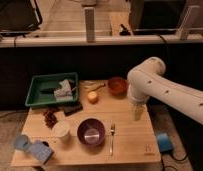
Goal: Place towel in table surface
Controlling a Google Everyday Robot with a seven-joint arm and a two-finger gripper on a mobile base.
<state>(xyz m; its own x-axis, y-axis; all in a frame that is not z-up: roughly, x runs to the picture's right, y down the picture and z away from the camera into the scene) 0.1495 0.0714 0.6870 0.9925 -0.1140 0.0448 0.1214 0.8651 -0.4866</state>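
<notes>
My arm [171,96] reaches in from the right edge of the view, white and chunky, bent sharply so the wrist [136,96] points straight down. Tool [137,113] hangs just above the right side of the desk [130,146], jaws standing wide apart.

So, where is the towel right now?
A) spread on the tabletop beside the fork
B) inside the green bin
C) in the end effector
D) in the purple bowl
B: the crumpled towel lies inside the green bin, while the end effector hangs empty and open over the right side of the table surface, well away from it.
</notes>
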